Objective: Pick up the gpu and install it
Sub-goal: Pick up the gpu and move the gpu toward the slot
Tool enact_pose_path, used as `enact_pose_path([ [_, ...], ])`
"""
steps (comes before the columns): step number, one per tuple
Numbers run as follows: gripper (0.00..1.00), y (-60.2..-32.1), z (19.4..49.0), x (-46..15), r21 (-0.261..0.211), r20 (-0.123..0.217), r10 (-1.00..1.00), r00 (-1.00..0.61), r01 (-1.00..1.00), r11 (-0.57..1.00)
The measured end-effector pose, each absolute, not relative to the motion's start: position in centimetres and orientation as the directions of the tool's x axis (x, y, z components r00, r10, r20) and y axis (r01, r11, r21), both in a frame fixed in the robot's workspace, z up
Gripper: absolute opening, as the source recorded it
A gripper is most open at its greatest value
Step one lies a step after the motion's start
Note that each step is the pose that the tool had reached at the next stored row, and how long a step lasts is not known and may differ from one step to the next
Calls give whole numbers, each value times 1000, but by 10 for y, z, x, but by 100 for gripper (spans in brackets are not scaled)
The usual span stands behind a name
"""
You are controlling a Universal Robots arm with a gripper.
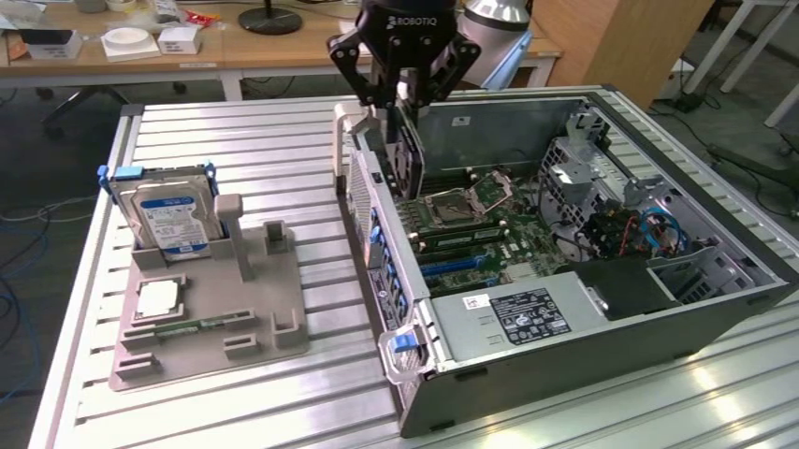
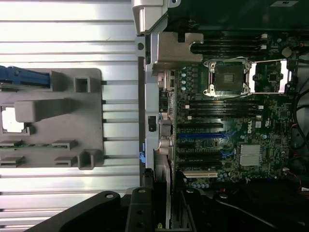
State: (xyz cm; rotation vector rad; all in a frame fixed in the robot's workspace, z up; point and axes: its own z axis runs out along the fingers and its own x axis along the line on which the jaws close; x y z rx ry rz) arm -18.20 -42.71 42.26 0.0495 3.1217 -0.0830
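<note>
The gpu (image 1: 410,154) hung upright on edge beneath the gripper (image 1: 406,98). Its lower end sat down inside the open computer case (image 1: 600,374), just beside the rear wall and above the motherboard (image 1: 481,229). The fingers were drawn in narrow on the card's top edge, one from each side, holding the gpu. The arm stood over the case's back corner, wrist pointing straight down, with the black tool body directly above the card.

In the wrist view, the gripper (image 2: 164,215) looked down its own line. Dark fingers (image 2: 139,208) flanked a thin pale strip that was probably the gpu (image 2: 162,188) seen edge-on, though that was hard to be sure of. This view laid the board out flat, with the processor socket (image 2: 231,77), a blue slot (image 2: 200,137) and a finned heat sink (image 2: 250,154).

The exterior view gave the wider floor. The hard drive (image 1: 168,220) with its blue-white label stood upright in the grey fixture (image 1: 212,318) on the exterior view's left, well apart from the case. A green memory stick (image 1: 187,329) lay low in that fixture. The power supply (image 1: 525,313) sat at the case's near end. All of it rested on the slatted metal table (image 1: 250,140).
</note>
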Motion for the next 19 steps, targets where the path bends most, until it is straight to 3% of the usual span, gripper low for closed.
enact_pose_path([
  [19, 26, -427, 423, -174, -53, -19, 31, -999, 32, 998],
])
